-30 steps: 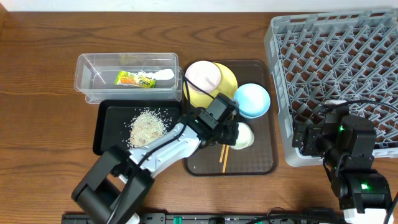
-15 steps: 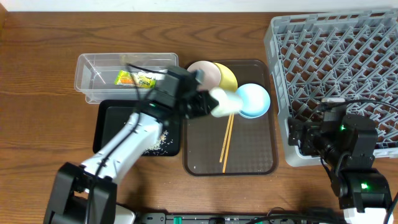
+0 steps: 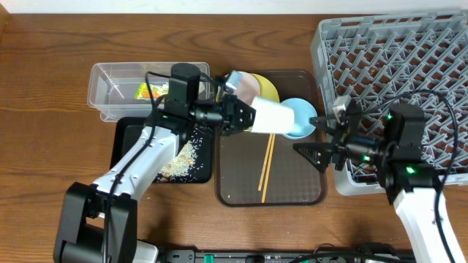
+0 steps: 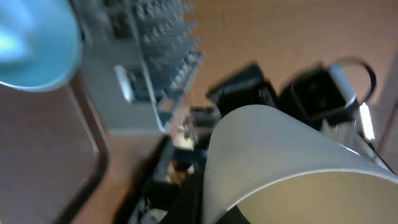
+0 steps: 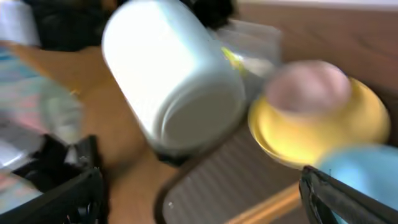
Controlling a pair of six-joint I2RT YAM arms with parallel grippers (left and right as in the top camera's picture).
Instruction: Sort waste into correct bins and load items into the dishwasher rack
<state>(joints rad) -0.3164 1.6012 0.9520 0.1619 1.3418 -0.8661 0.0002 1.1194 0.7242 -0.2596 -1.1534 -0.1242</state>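
My left gripper (image 3: 245,117) is shut on the small white cup (image 3: 272,117) and holds it sideways above the dark brown tray; the cup fills the lower right of the left wrist view (image 4: 280,155). My right gripper (image 3: 316,151) is open and empty, just right of the cup (image 5: 174,81), its fingers wide apart (image 5: 205,193). The pale pink bowl (image 3: 240,82) sits on the yellow plate (image 3: 265,89). The light blue bowl (image 3: 301,117) and two chopsticks (image 3: 267,164) lie on the tray. The wrapper (image 3: 148,91) is in the clear tub (image 3: 110,73). Rice (image 3: 179,157) lies in the black tray (image 3: 124,150). The crumpled paper is hidden.
The dark brown serving tray (image 3: 307,186) lies in the middle. The grey dishwasher rack (image 3: 395,66) fills the right side, and my right arm reaches out from its front left corner. Bare wood table runs along the back and far left.
My left gripper lifted the white cup off the brown tray and turned it sideways towards the right. My right arm swung left from the rack's edge towards the cup, jaws open.
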